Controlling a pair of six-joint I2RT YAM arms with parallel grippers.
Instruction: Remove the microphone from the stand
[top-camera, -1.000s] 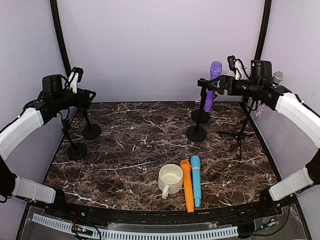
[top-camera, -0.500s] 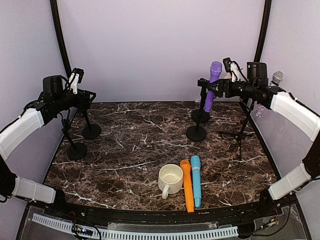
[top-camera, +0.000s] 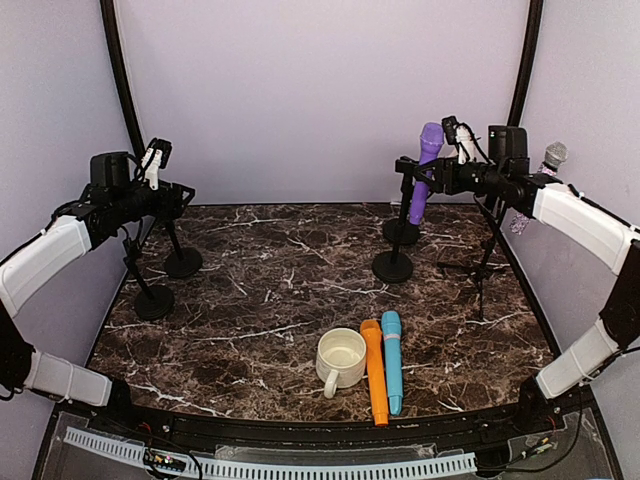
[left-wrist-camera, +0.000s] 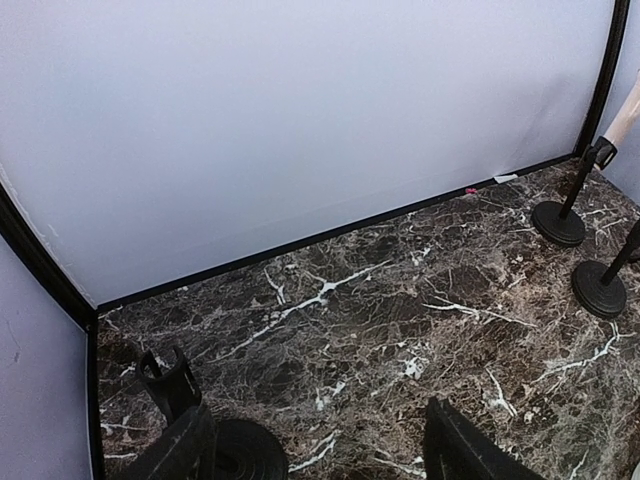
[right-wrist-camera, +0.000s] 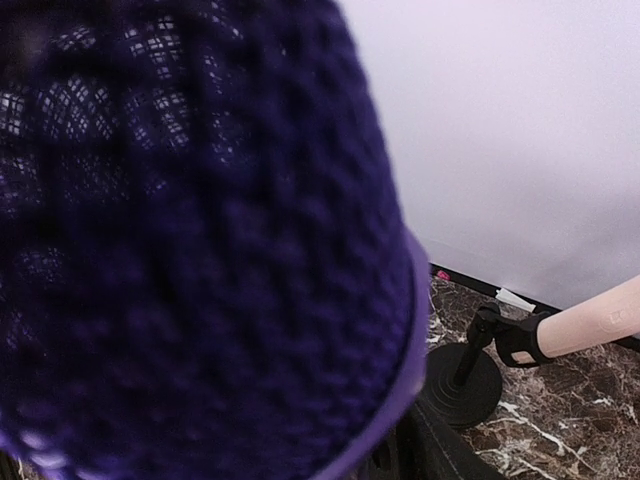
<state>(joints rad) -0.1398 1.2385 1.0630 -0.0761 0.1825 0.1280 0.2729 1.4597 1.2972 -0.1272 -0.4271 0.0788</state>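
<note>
A purple microphone (top-camera: 427, 160) stands tilted in the clip of a black round-base stand (top-camera: 393, 266) at the back right. My right gripper (top-camera: 438, 177) is level with the microphone's upper body, with its jaws open on either side of it. In the right wrist view the purple mesh head (right-wrist-camera: 200, 230) fills most of the frame, and one dark finger (right-wrist-camera: 440, 450) shows beside it. My left gripper (top-camera: 180, 196) is open and empty, held high at the left above an empty stand (top-camera: 183, 262).
A second stand (top-camera: 402, 231) holding a beige microphone (right-wrist-camera: 590, 320) is behind the purple one. A grey microphone (top-camera: 555, 154) sits on a tripod (top-camera: 480, 270) at the right. Another empty stand (top-camera: 154, 301) is at the left. A white mug (top-camera: 341, 357), an orange microphone (top-camera: 374, 372) and a blue microphone (top-camera: 391, 360) lie near the front.
My right gripper has crept left, closer around the purple microphone, which has stayed in its stand. My left arm has shifted slightly.
</note>
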